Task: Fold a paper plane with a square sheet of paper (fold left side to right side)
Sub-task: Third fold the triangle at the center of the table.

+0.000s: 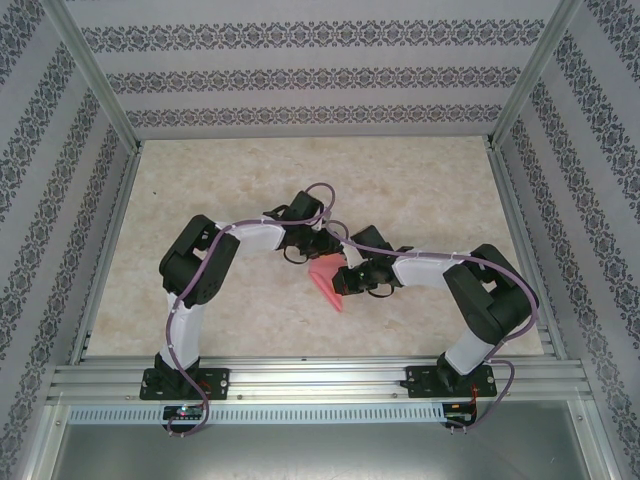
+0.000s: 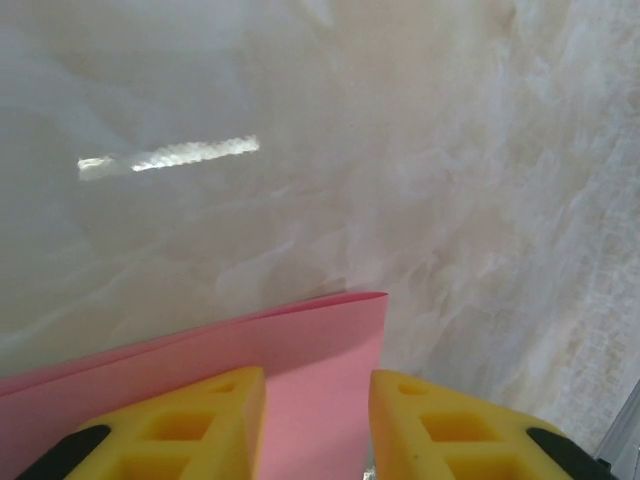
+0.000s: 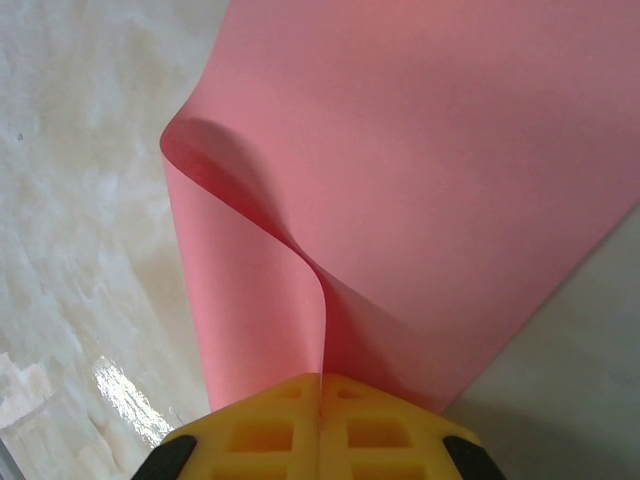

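The square sheet of paper is salmon-red and lies folded over near the table's middle, between the two grippers. In the left wrist view its doubled edge and a corner lie flat on the table. My left gripper stands open above it, with yellow fingers apart on either side. My right gripper is shut on an edge of the paper, which curls up from the pinch in a soft bend. From above, the left gripper is just behind the sheet and the right gripper is at its right side.
The pale marble-patterned tabletop spreads out on all sides of the paper. Aluminium rails run along the near edge, and patterned walls close in the back and sides. A cable loops over the left wrist.
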Robot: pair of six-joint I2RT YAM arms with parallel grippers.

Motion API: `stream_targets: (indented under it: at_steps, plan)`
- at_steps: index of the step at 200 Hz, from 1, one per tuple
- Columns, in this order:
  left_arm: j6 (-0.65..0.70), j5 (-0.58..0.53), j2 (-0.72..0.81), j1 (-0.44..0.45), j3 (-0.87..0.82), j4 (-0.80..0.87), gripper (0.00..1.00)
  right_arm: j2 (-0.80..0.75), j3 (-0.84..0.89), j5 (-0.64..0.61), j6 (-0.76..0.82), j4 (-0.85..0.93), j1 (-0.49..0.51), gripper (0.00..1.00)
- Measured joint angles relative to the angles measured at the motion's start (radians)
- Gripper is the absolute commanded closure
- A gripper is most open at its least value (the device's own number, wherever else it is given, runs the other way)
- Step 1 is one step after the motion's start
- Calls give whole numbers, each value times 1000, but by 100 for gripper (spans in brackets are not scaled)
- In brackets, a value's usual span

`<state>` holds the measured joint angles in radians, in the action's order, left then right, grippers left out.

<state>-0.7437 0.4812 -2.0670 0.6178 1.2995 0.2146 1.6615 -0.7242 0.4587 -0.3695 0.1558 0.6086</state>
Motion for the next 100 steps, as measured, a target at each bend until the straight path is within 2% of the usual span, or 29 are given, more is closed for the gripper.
stream_targets:
  at_steps: [59,74,100]
  plan:
    - [43,-12,40,-79,34,133,52,4,-1,6,0,-7,0,98]
    - [50,-15,59,-99,33,147,53,6,-1,7,1,-7,0,98]
    - [56,-19,127,-120,-16,145,62,6,-2,8,1,-7,0,98]
